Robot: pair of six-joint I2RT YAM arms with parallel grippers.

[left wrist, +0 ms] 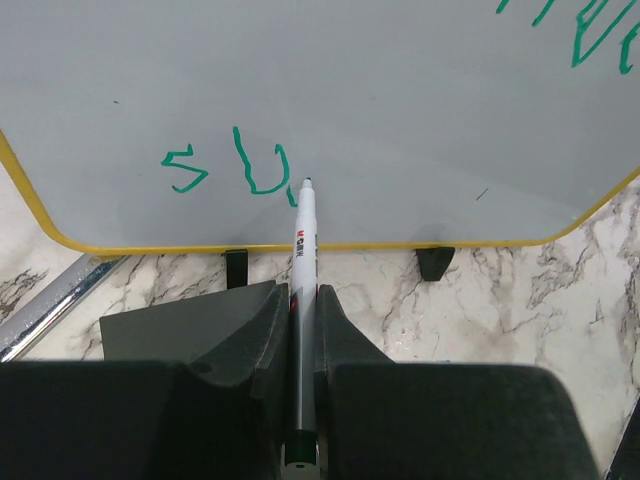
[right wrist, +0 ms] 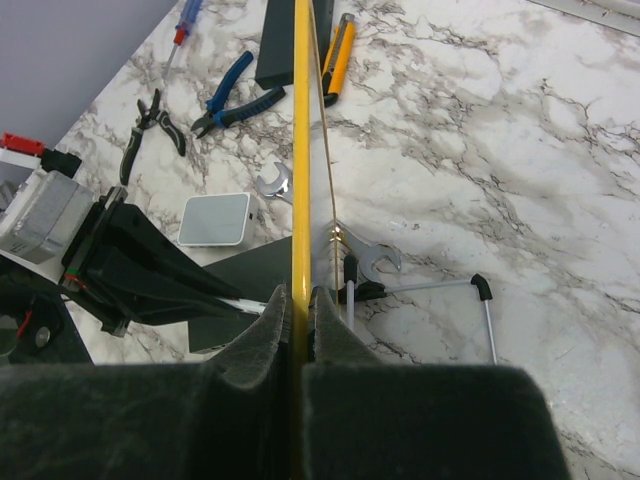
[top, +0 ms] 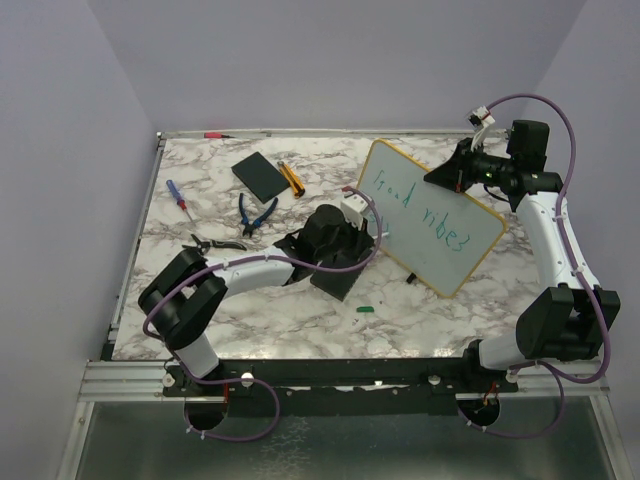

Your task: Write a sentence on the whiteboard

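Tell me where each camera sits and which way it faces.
Top external: above and behind the bases, looking down on the table and whiteboard; left arm and right arm show.
Left wrist: on the left arm, facing the whiteboard's face; left gripper shut on a marker.
Right wrist: on the right arm, looking along the whiteboard's yellow edge; right gripper clamps it.
Shared: all three show the whiteboard.

The yellow-rimmed whiteboard [top: 430, 258] stands upright on its long edge, the green sentence [top: 440, 225] crossing it in two lines.
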